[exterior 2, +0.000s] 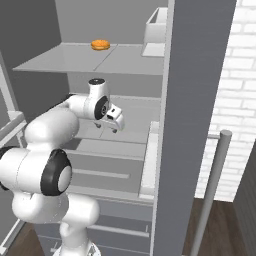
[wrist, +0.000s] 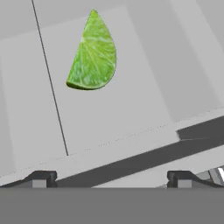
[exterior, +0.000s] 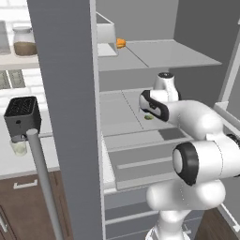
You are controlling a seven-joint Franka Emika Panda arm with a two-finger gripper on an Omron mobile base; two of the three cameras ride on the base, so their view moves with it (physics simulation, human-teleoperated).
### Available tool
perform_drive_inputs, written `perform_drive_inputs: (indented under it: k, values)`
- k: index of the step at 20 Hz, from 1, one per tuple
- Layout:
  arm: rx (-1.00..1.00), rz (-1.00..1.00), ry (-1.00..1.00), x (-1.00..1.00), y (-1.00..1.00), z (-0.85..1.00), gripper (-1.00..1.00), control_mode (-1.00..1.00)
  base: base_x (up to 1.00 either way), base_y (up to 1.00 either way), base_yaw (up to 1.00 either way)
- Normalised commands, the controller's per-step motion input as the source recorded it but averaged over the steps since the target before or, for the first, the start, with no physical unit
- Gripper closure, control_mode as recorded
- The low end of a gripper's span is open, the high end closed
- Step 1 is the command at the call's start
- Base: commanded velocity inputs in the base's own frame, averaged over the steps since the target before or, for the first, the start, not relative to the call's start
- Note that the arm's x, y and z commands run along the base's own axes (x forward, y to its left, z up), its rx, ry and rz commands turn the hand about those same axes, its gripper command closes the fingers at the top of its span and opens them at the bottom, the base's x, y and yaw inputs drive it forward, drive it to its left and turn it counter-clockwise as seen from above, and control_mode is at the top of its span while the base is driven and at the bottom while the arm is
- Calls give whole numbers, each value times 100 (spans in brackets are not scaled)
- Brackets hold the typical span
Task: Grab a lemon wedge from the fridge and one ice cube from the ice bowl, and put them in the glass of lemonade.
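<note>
The fridge (exterior: 65,117) stands with its doors open, and my arm reaches in over the middle shelf (exterior 2: 135,112). The lemon wedge (wrist: 92,54), bright green, lies flat on that shelf; it is a small speck beside my wrist (exterior: 149,117). My gripper (wrist: 111,179) hovers above the shelf, open and empty, with the wedge ahead of and apart from its fingertips (wrist: 41,178). The hand points down at the shelf (exterior 2: 107,127). The glass of lemonade (exterior: 18,147) stands on the counter in front of the black toaster (exterior: 21,115). The ice bowl is out of view.
An orange item (exterior: 121,43) and a white bin (exterior 2: 156,30) sit on the upper shelf. The open door with its long handle (exterior: 44,178) stands left of the arm; the other door's handle (exterior 2: 212,190) is on the right. Drawers lie below the shelf.
</note>
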Motion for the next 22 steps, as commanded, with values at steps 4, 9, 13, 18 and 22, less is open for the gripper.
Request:
perform_drive_inputs:
  k: [4,9,13,18,22]
  values:
    - [0,-2,-4,13,0,-8,-100,-100,0,0,0]
    - [0,-5,-9,29,0,-4,-100,-100,0,0,0]
    - [0,-6,-4,74,0,-22,-100,-100,0,0,0]
    - [0,-2,-9,23,0,0,-100,-100,0,0,0]
    - [0,-3,-13,36,0,-10,-100,-100,0,0,0]
